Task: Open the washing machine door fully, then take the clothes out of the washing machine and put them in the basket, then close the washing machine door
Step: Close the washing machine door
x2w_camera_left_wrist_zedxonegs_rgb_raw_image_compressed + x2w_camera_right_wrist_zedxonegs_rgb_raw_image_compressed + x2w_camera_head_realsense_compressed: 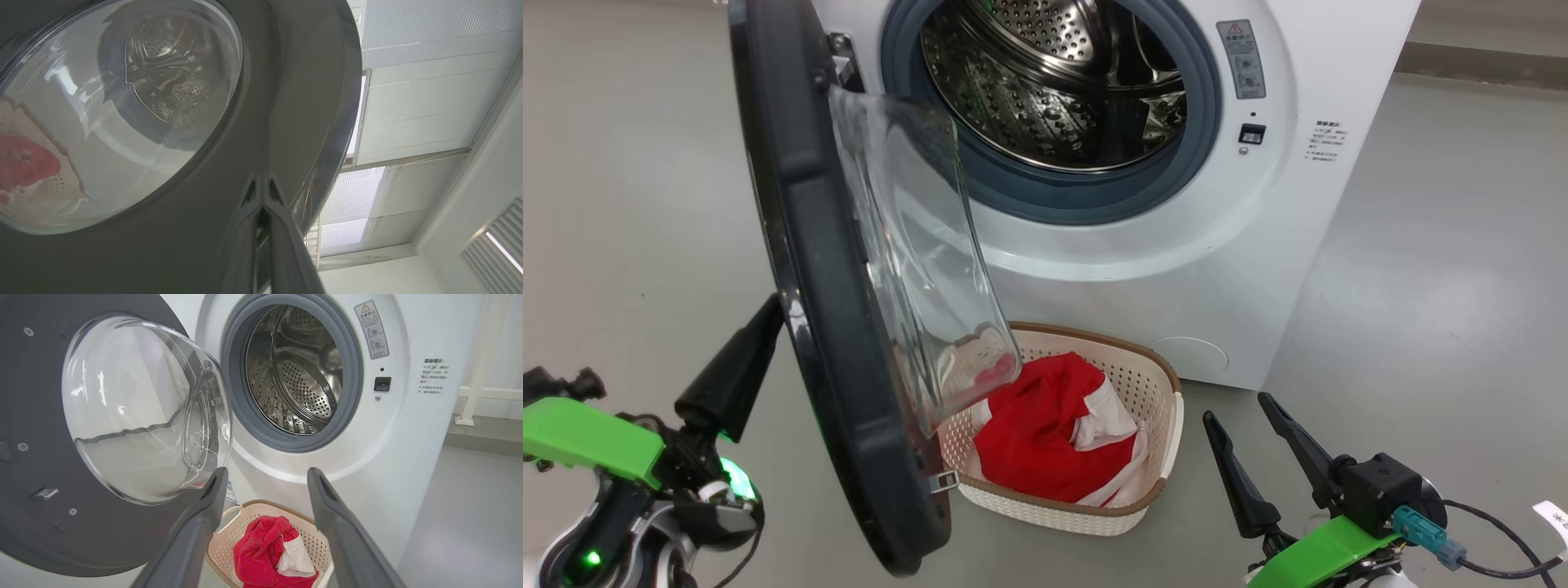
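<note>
Washing machine door (pixel 800 245) standing open from the washing machine (pixel 1258 245). The left end effector (pixel 770 310), clenched on nothing, touches the door's outer face. The right end effector (pixel 1236 407) is released, fingers spread, near the basket (pixel 1156 384) on the floor before the machine. The red clothes (pixel 1045 433) lie inside it.

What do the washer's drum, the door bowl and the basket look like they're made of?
Drum: polished steel, it seems; mirror-like reflections and rows of punched holes.
Door bowl: clear glass, possibly plastic; see-through, with sharp glints.
Basket: matte cream plastic, by its moulded holes; the brown rim looks woven but is likely moulded too.
</note>
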